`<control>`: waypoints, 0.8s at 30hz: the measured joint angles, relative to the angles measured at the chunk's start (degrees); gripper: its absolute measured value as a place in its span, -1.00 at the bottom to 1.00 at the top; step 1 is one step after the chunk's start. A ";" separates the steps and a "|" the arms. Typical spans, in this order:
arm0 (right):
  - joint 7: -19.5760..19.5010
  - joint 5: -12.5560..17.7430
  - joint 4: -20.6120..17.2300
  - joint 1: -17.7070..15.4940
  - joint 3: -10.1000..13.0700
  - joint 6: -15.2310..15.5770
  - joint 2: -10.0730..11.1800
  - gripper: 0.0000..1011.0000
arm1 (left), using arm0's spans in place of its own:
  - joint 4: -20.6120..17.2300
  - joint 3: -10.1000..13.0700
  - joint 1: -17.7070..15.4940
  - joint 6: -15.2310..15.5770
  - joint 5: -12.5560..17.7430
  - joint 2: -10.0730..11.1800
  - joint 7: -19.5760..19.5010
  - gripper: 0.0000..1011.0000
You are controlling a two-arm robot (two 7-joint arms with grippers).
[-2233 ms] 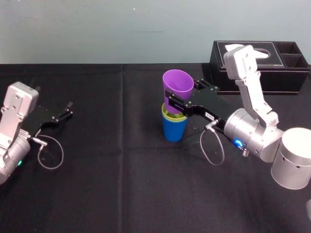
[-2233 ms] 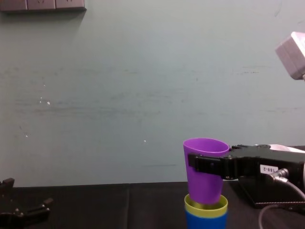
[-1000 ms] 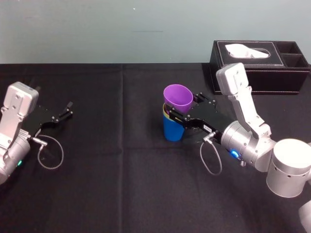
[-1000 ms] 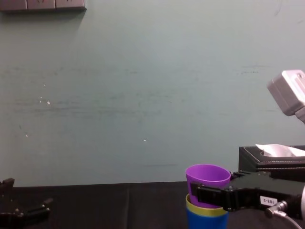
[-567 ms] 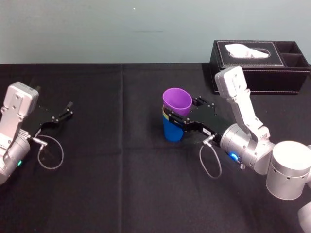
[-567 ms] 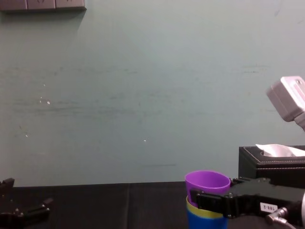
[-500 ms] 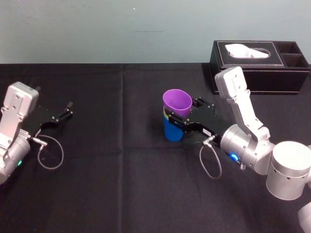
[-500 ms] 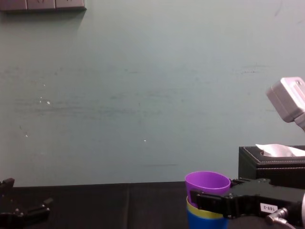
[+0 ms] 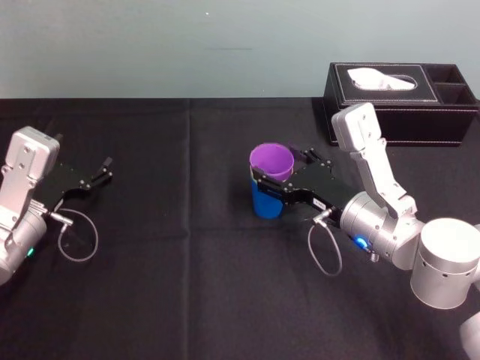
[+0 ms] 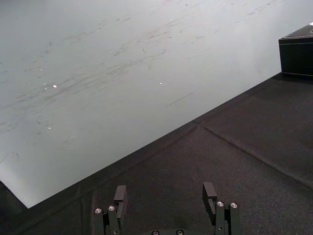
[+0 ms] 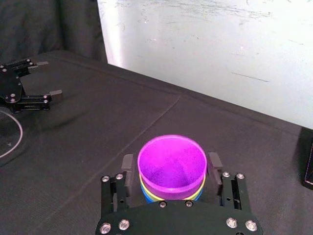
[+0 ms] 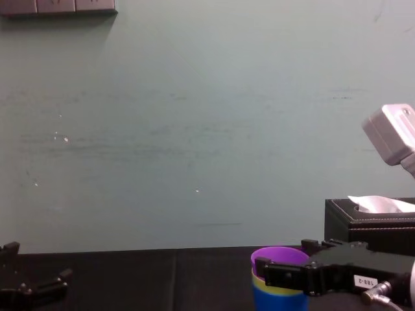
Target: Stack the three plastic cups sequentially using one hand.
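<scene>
The purple tapered plastic cup (image 9: 271, 160), lately gripped above the stack, now sits nested in the yellow-green plastic cup (image 11: 148, 192) inside the blue plastic cup (image 9: 266, 202), between the fingers of the right gripper (image 11: 170, 165), parted just clear of it: stacking looks complete; left gripper (image 10: 165, 196) idle, spread, far aside.

A purple cup (image 9: 271, 159) is seen above a thin yellow-green cup (image 11: 148, 192) rim and a blue cup (image 9: 266, 202). The right gripper (image 11: 171, 168), reaching in from 4 o'clock of the stack, is black, a small white label (image 12: 364, 282) being borne on it; its arm is grey and white. The left gripper (image 9: 107, 169) is black. The cloth (image 9: 187, 285) is plain black and the wall (image 12: 194, 129) pale grey-green. At 2 o'clock of the stack a black tissue box (image 9: 450, 112) is edged with white stitching.
</scene>
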 joint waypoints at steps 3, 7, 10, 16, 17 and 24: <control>-0.02 0.00 0.00 0.02 -0.02 -0.02 0.00 0.94 | 0.00 0.00 0.00 0.00 0.00 0.00 0.00 1.00; -0.03 -0.01 0.00 0.03 -0.04 -0.05 0.00 0.98 | 0.00 0.00 0.00 0.00 0.00 0.00 0.00 1.00; -0.05 -0.02 0.00 0.03 -0.04 -0.07 0.00 0.98 | 0.00 0.00 0.00 0.00 0.00 0.00 0.01 1.00; -0.31 0.36 -1.28 -0.75 0.88 -0.70 0.19 0.98 | 0.00 0.00 0.00 0.00 0.00 0.00 0.00 1.00; -0.47 0.47 -1.62 -1.03 1.17 -0.97 0.23 0.98 | 0.00 0.00 0.00 0.00 0.00 0.00 0.00 1.00; -2.71 1.71 -4.16 -3.63 4.65 -2.99 0.33 0.98 | 0.00 0.00 0.00 0.00 0.00 0.00 0.00 1.00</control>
